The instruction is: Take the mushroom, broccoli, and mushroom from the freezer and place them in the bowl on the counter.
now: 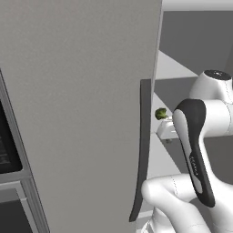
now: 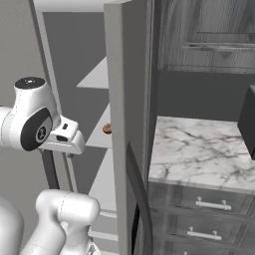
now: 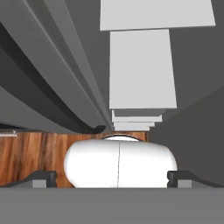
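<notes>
End effector jaws wide apart, nothing between them; the two dark fingertips sit at the far left and right of the hand view. It looks down along the stacked white shelves inside the freezer, with wood floor below. Freezer door swung open, its long dark handle running down the door edge. Broccoli sits at the front edge of a freezer shelf, just beside the arm's white wrist. In the right base view a small brown item, likely a mushroom, lies on a shelf edge, partly hidden by the door. Bench to the right of the freezer, marble top over drawers.
</notes>
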